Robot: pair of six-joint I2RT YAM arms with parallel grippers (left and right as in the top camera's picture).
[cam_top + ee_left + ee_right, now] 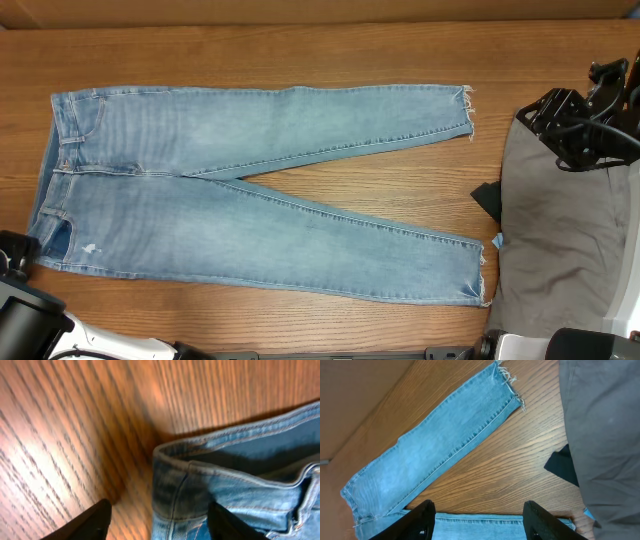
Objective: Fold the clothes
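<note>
Jeans (150,200), lengthwise across table (380,185), hems toward trousers (560,240)

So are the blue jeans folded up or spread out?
Spread out. The jeans lie flat on the table, both legs stretched long and apart in a V, nothing doubled over.

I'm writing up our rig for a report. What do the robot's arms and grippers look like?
The right arm is black, angular, with loose black cables. The left arm shows a black joint and white housing. The left gripper and right gripper are plain matte black, without visible markings.
</note>
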